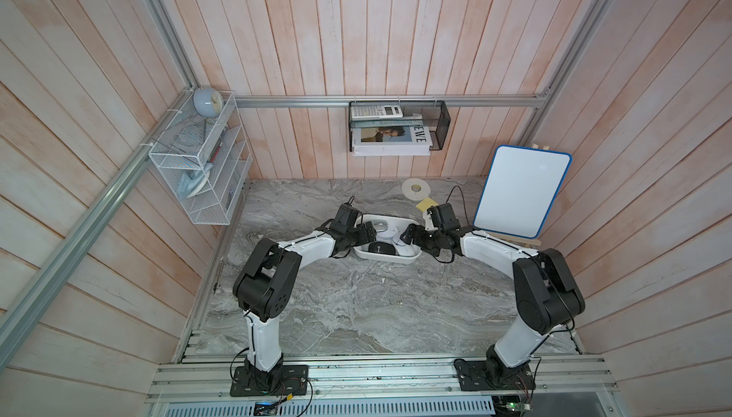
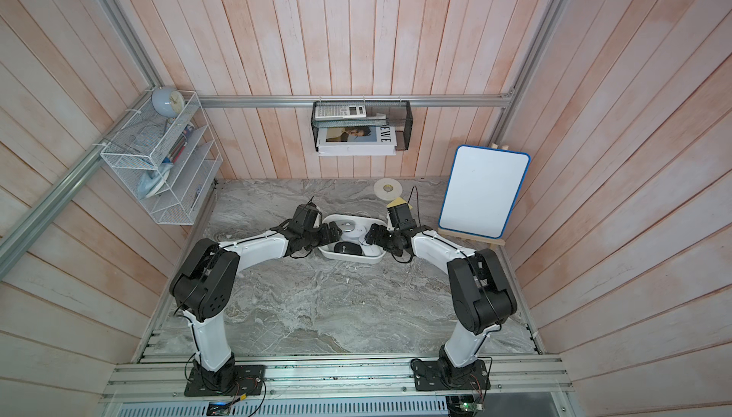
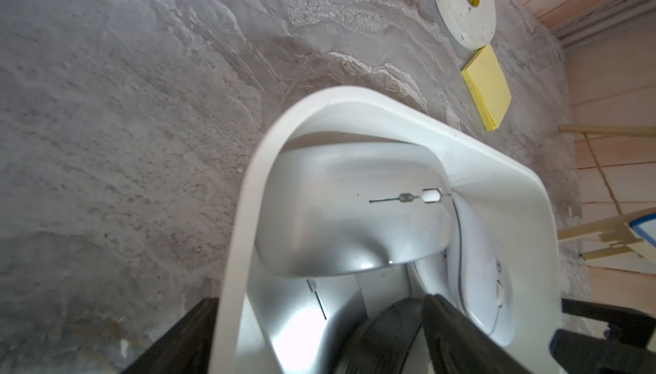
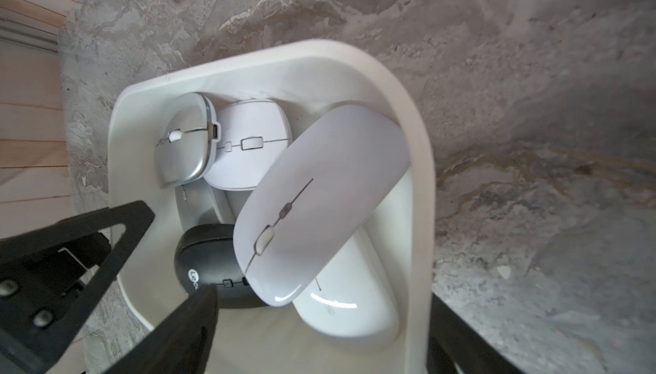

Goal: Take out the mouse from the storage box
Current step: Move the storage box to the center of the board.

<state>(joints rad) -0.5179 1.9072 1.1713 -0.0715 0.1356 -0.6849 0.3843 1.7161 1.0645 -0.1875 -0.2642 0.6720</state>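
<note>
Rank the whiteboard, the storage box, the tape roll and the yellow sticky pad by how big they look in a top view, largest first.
1. whiteboard
2. storage box, partly covered
3. tape roll
4. yellow sticky pad, partly hidden, so its margin below the tape is unsure

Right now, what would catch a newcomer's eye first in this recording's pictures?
The white storage box mid-table, heaped with mice: a large white mouse lies tilted on top, partly over a black mouse. The left gripper and right gripper meet over it, open, each straddling an end of the rim. A blue-edged whiteboard stands propped at the back right.
</note>
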